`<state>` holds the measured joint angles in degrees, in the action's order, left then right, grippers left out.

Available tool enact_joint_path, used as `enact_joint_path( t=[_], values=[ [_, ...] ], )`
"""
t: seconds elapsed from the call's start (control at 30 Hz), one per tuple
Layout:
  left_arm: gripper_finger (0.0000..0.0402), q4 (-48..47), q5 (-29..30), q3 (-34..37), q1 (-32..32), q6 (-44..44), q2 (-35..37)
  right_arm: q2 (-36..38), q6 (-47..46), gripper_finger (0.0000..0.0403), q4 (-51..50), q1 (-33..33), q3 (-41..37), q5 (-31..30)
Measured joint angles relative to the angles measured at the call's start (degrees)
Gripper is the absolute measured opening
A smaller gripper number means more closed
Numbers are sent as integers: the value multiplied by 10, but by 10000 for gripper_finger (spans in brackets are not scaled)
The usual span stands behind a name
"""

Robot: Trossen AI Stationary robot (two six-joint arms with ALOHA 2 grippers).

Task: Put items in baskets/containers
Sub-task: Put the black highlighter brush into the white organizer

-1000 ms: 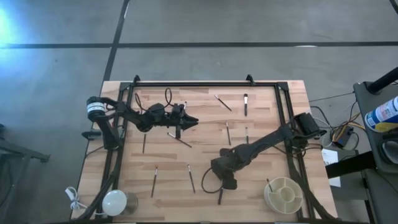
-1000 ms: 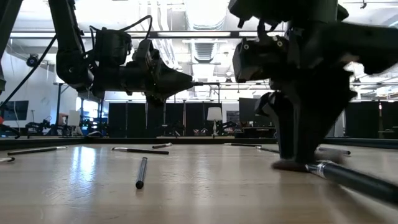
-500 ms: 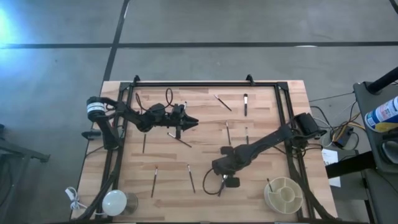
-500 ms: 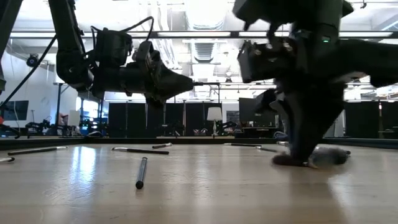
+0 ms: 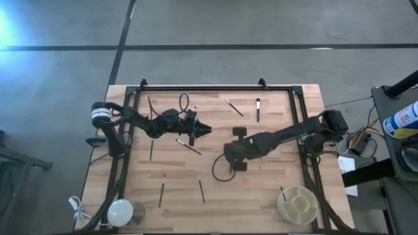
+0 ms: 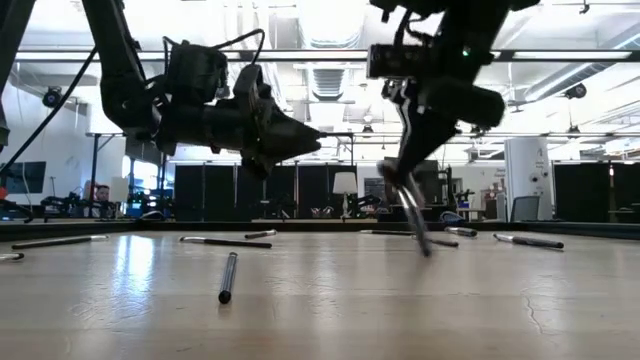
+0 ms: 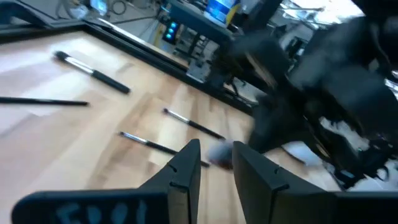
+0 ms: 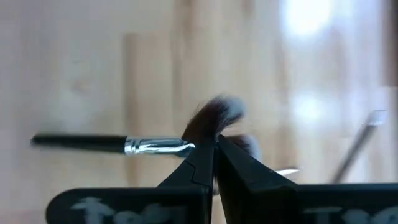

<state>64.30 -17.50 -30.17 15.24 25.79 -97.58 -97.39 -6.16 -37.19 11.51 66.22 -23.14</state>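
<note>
- My landmark is the counter [image 5: 215, 196], a pale wooden top with a dark frame around its edge; I go across it from its left side to its right.
- At the counter's near-left corner I see a white dome [image 5: 121, 211] with a white cord [image 5: 77, 207], well away from both arms.
- On the left half lie several thin brushes: one [image 5: 151, 150] just inside the frame, one [image 5: 161, 190] nearer the front edge, another [image 5: 200, 187] beside it toward the middle.
- My left tool [image 5: 204, 129] hangs above the counter left of centre, off the wood in the low view [image 6: 305, 142]. Its wrist camera shows the two fingers [image 7: 186, 171] apart with nothing between them, so it is released.
- A short brush [image 5: 188, 146] lies on the counter just in front of that tool.
- Toward the far edge, past the centre, lie a slim brush [image 5: 234, 108] and a dark brush with a pale tip [image 5: 258, 109].
- My right tool [image 5: 236, 149] is over the middle of the counter, raised. In its wrist view the fingers [image 8: 200, 163] are clenched on the held brush [image 8: 134, 145], close to the dark, fluffy bristles, with the handle sticking out sideways. In the low view that brush [image 6: 413, 218] hangs slanted below the tool, its lower end close to the wood; I cannot tell whether it touches.
- At the counter's near-right corner stands the cream tub [image 5: 298, 203], round and divided into compartments, with one brush [image 5: 283, 194] standing in a compartment on its left side.
</note>
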Motion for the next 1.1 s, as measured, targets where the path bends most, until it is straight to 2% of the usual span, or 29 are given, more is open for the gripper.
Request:
enact_joint_path(
  t=[0.3,0.47,0.7,0.97,1.1],
  values=[
    [85,23,0,0,-30,32,-1,71,41,8,27,-21,0,-86],
    [85,-9,25,-19,-57,26,-3,84,66,8,68,-26,1,-86],
    [85,-133,111,-74,-95,-30,-3,77,84,8,95,-25,15,-86],
    [85,-139,134,-97,-100,-32,-3,77,92,8,100,-25,31,-95],
    [85,-138,166,-101,-100,-32,-3,77,98,8,108,-26,40,-99]
  ],
)
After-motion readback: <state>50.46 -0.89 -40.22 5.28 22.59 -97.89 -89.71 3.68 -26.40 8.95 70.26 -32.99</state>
